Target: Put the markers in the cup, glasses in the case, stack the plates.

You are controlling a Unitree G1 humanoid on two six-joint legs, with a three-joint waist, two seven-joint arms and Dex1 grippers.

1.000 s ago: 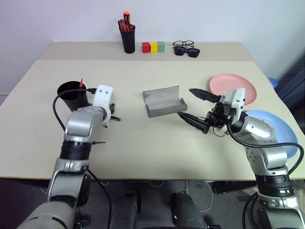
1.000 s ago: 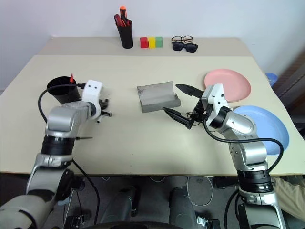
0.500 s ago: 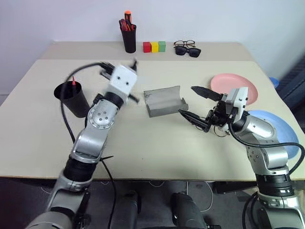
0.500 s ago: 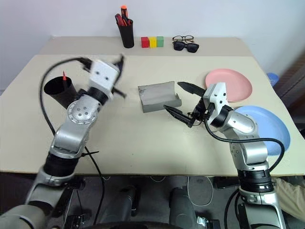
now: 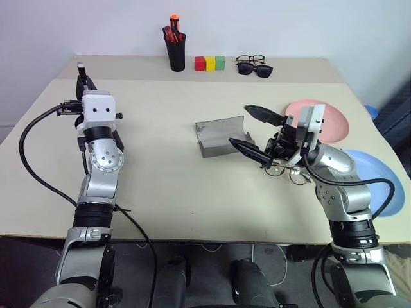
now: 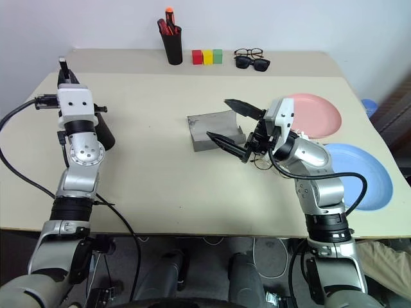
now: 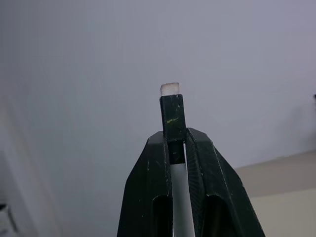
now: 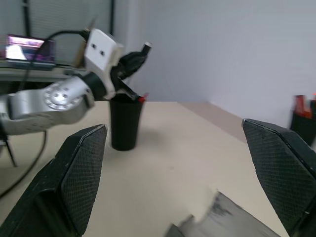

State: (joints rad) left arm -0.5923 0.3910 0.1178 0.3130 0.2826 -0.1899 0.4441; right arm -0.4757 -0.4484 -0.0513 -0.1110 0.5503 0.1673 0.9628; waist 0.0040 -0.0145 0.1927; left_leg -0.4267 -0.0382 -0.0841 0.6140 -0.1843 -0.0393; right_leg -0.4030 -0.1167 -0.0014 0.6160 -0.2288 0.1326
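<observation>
Your left gripper (image 7: 174, 143) is raised upright and clenched on the white marker (image 7: 171, 118), whose black cap pokes out above the fingertips. The cup (image 8: 125, 122) stands behind that arm with the red marker's (image 8: 140, 98) tip at its rim. Your right gripper (image 5: 255, 133) hangs spread wide with nothing in it, just beside the open grey case (image 5: 220, 135). The glasses (image 5: 287, 171) lie on the table (image 5: 160, 173) under your right wrist. The pink plate (image 5: 331, 120) and the blue plate (image 5: 379, 177) sit apart at your right.
</observation>
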